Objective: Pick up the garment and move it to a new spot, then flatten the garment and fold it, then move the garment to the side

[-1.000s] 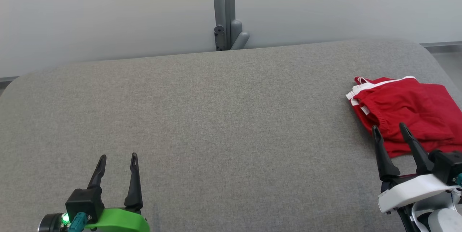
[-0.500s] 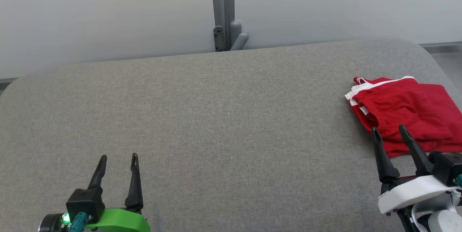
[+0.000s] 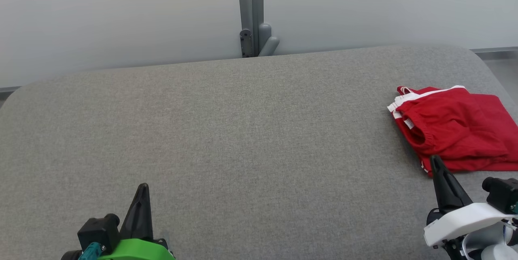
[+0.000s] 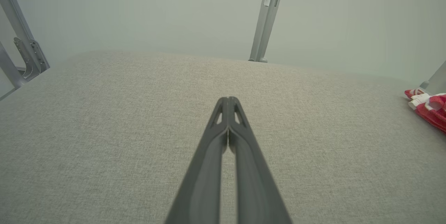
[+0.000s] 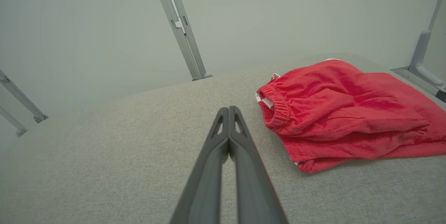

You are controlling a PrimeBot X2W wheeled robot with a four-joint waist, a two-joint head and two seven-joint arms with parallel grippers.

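On the grey desk (image 3: 243,130), the folded red garment (image 3: 457,130) lay at the right side, touched by nothing. The left pincer (image 3: 142,189) and right pincer (image 3: 436,161), wide a second before, had closed empty, so the task looked done.

Over on the right end of the padded table (image 3: 243,130): folded shorts (image 3: 457,130), lying on it close to the right edge. Just before their near corner, right gripper (image 3: 435,159), over the table. Way across at the near left, left gripper (image 3: 142,188), well apart from the shorts. Behind the table's far edge, midway along, an upright post (image 3: 250,9) against the wall panels (image 3: 121,17).
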